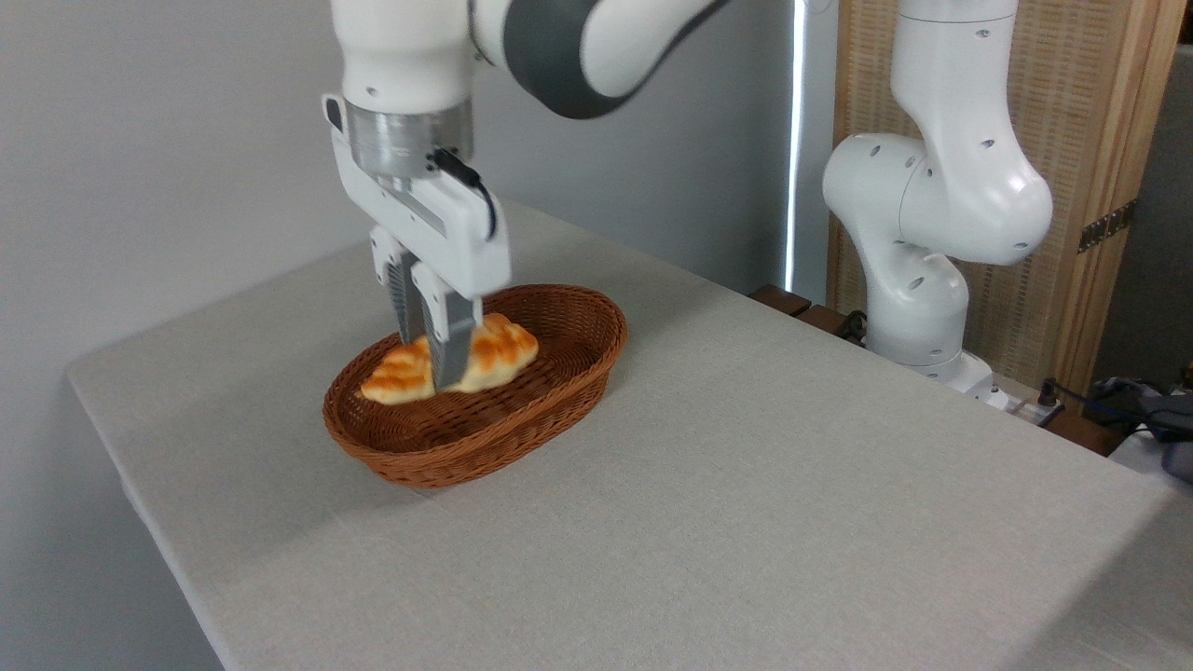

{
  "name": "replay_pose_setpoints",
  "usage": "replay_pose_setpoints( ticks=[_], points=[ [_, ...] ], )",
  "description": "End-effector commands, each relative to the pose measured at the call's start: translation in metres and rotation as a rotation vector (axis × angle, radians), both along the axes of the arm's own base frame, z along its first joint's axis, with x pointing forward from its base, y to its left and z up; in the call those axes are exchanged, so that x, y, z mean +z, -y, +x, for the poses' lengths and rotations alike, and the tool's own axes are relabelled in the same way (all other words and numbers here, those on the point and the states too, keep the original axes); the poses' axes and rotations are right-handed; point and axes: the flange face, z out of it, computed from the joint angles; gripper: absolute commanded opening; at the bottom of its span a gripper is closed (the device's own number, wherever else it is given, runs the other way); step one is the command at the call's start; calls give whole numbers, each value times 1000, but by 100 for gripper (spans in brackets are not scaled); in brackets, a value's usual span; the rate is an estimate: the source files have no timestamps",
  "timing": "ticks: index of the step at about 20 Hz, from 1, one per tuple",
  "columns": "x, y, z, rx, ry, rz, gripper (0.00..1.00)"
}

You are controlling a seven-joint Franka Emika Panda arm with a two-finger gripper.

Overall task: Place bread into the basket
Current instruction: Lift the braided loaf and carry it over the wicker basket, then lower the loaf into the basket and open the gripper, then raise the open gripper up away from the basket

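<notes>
- Table (pixel 746 522): a cloth-covered surface extends on all sides below the pincer; no other loose item lies near it; a hazard from the table itself is unlikely.
- Basket (pixel 559 373): it sits directly under the pincer, with its braided rim ringing the fingers on all sides; a lateral withdrawal could catch the near rim and drag or tip the basket, so a vertical exit appears safer.
- Bread (pixel 499 349): the loaf lies between the fingers, inside the rim, low over the basket floor; whether it rests on the weave cannot be told; a release from height could let it roll toward one end; a retreat without release would lift it out again.
- Pincer (pixel 431 359): the fingers (pixel 447 340) stand narrowly apart, opening across the loaf's middle; state is judged as releasing the bread; the fingertips are partly hidden by the loaf.
</notes>
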Motion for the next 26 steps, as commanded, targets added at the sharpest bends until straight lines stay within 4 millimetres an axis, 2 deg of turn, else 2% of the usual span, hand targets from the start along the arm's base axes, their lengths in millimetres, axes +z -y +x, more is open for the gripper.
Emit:
replay_pose_setpoints(
  ticks=[1,4,14,17,19,23,25,26],
  points=[
    [3,35,-10,4,-10,-11,100],
    [2,55,-15,-32,-10,-9,100],
    [-7,58,-20,-53,-66,7,100],
    [-7,50,-21,-45,-86,16,100],
    [2,36,-21,-38,-56,79,100],
    [34,-20,-25,45,5,116,100],
    [37,-55,-30,80,-35,116,100],
    [37,-65,-31,73,-44,116,100]
  ],
)
